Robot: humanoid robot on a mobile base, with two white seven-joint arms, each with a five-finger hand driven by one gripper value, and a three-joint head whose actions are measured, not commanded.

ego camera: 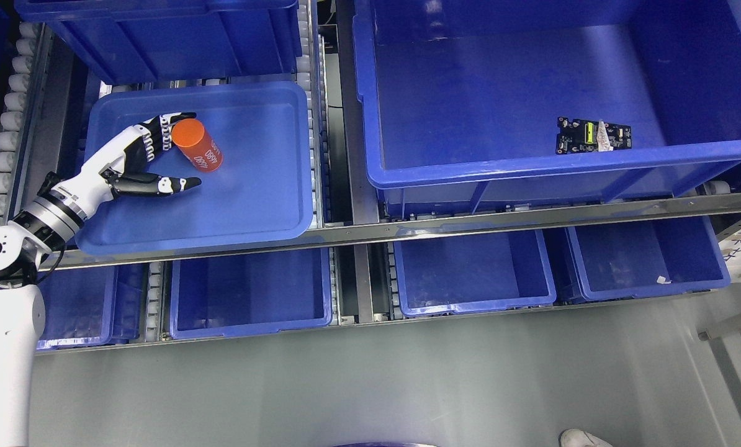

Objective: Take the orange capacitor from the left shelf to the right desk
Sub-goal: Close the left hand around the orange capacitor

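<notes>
Now, arm: the white left arm enters at the lower left; the right arm is out of view.
Hand: the white-and-black left hand (150, 158) is spread wide in a V, fingers along the far side, thumb stretched out nearer, holding nothing.
Task's thing: the orange cylindrical capacitor with white print (197, 144) stands upright in the shallow blue plastic tray (252, 186), in the hand's open V, just beside or touching the fingertips (181, 116).
Step in hand: I judge this the closing of the grasp.
Doing it well: slide the palm forward until the cylinder sits deep between fingers and thumb, then close across its round body, not its ends, since it looks apt to tip over.
Beyond the hand: across the shelf rail, the deep blue plastic bin (532, 167) holds a small black circuit board (592, 136).
Hidden: the right desk is not shown; whether the fingertips touch the capacitor cannot be told; its print is only partly readable.
</notes>
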